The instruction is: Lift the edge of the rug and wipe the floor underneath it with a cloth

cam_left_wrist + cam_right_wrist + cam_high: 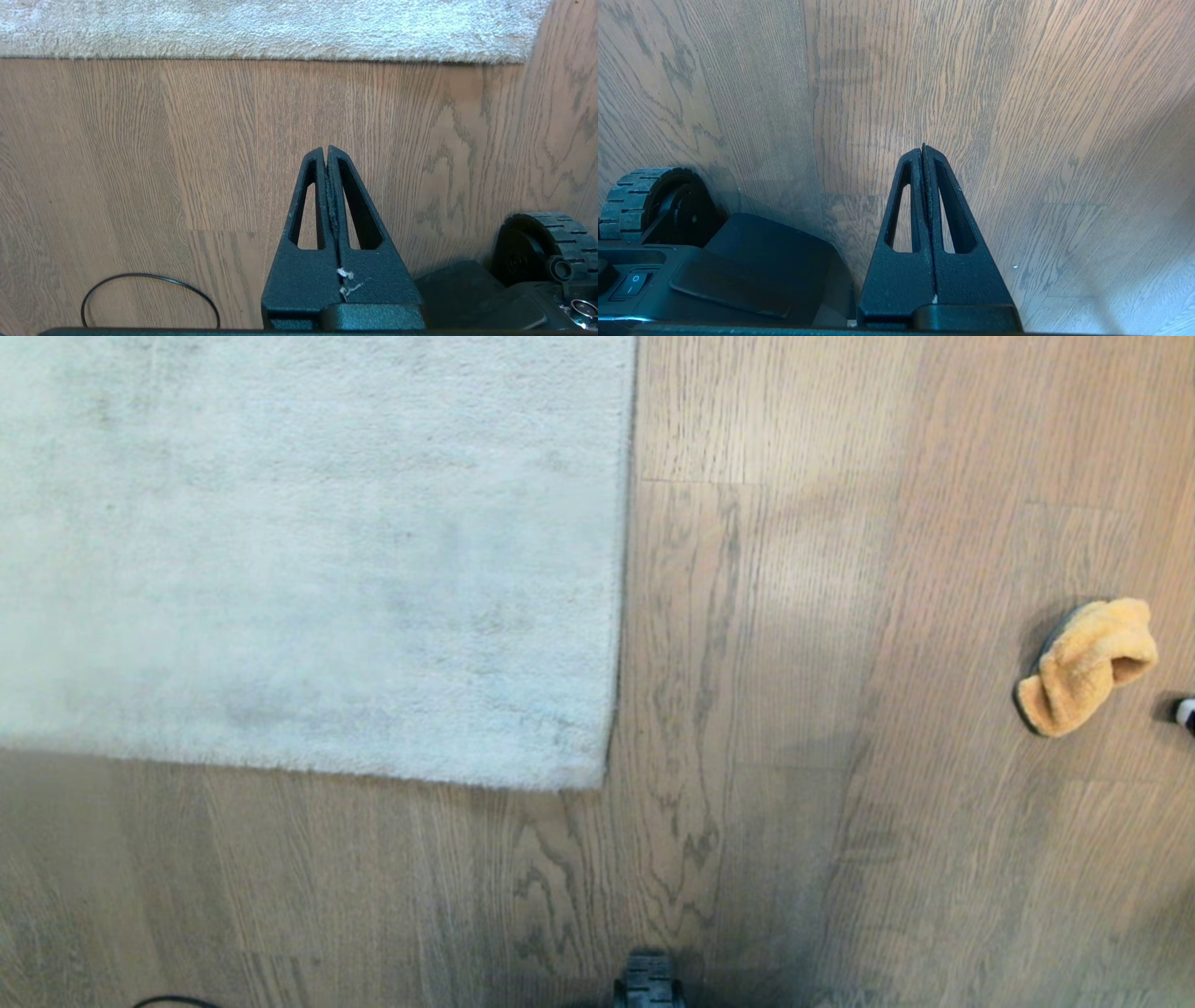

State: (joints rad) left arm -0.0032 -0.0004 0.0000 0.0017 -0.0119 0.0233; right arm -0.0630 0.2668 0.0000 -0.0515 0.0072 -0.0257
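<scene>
The pale grey rug [308, 551] lies flat over the upper left of the head view, its corner at the middle of the brown wood-grain floor [766, 756]. An orange-tan plush cloth [1088, 665] sits crumpled on the floor at the far right. Neither arm shows in the head view. In the left wrist view my left gripper [325, 149] hangs shut and empty above bare floor [140, 163], the rug's near edge [261, 32] lying well ahead of it. My right gripper [923, 148] is likewise shut and empty over bare planks [1017, 116].
A thin black cable loop [149, 298] lies on the floor by the left gripper. The robot base's ribbed wheel [546, 238] and black body [738, 270] sit beside each gripper. A small white and black object [1186, 712] peeks in at the right edge, past the cloth.
</scene>
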